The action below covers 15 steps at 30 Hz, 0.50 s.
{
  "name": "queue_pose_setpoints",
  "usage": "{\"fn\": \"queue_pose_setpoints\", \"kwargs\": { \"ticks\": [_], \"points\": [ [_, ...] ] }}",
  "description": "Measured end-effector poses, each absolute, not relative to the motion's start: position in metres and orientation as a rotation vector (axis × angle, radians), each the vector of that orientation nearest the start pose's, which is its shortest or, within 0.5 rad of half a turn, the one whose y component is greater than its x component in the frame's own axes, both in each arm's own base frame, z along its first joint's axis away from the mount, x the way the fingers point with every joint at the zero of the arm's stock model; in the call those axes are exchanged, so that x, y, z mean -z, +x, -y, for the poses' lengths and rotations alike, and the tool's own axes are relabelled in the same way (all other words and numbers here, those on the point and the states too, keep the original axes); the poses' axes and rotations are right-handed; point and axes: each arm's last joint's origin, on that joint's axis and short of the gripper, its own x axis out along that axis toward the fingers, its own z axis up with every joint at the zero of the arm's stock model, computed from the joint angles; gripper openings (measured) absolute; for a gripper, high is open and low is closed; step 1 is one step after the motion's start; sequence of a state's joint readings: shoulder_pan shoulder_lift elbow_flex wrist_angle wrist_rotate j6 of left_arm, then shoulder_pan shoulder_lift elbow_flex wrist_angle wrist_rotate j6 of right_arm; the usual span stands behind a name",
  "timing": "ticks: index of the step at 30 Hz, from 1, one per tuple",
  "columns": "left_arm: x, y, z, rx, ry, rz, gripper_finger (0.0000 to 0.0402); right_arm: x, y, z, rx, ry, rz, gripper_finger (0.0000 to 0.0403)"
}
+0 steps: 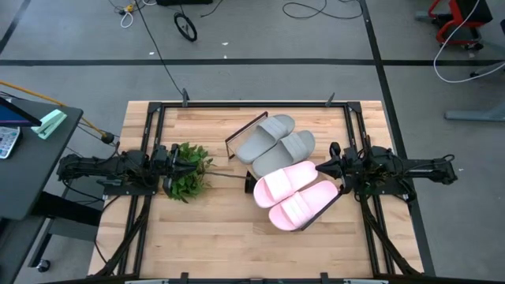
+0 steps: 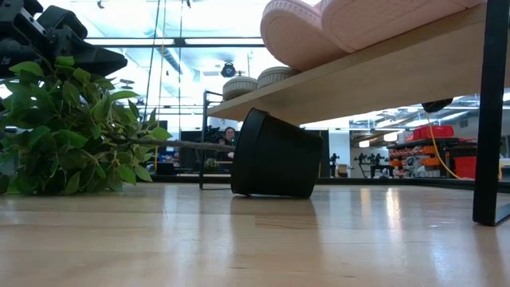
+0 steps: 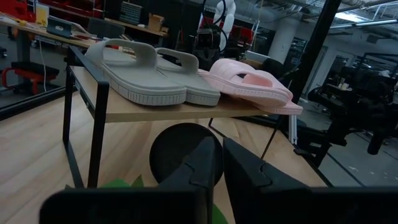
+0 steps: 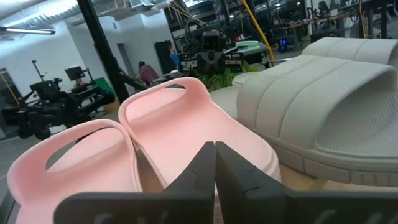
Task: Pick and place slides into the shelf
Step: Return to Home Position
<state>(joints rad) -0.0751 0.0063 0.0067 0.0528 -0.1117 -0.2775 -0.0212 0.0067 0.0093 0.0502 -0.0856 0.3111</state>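
Those pink slides (image 4: 180,124) look smooth, matt, rubbery foam; the grey slides (image 4: 323,81) are the same, straps ribbed. The shelf (image 3: 186,112) is pale matt wood on a thin black metal frame (image 3: 98,124), and the tabletop (image 2: 239,239) is wood with a soft sheen.

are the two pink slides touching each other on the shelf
Touching. The high view shows one pink slide lying flush against the other pink slide, no gap; the right wrist view shows their sides pressed together.

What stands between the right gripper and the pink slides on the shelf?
Nothing visible. The right gripper, fingers shut, sits just beside the pink slides, which lie on the shelf next to the grey slides.
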Motion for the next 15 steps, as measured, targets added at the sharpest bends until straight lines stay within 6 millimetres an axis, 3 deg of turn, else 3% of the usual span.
{"fn": "queue_pose_setpoints", "kwargs": {
  "ticks": [15],
  "points": [
    [-0.1704,0.0973,0.0041,-0.029,-0.282,0.058,0.0026,-0.1712,0.0973,-0.0004,-0.071,0.308,0.045,0.0014]
  ]
}}
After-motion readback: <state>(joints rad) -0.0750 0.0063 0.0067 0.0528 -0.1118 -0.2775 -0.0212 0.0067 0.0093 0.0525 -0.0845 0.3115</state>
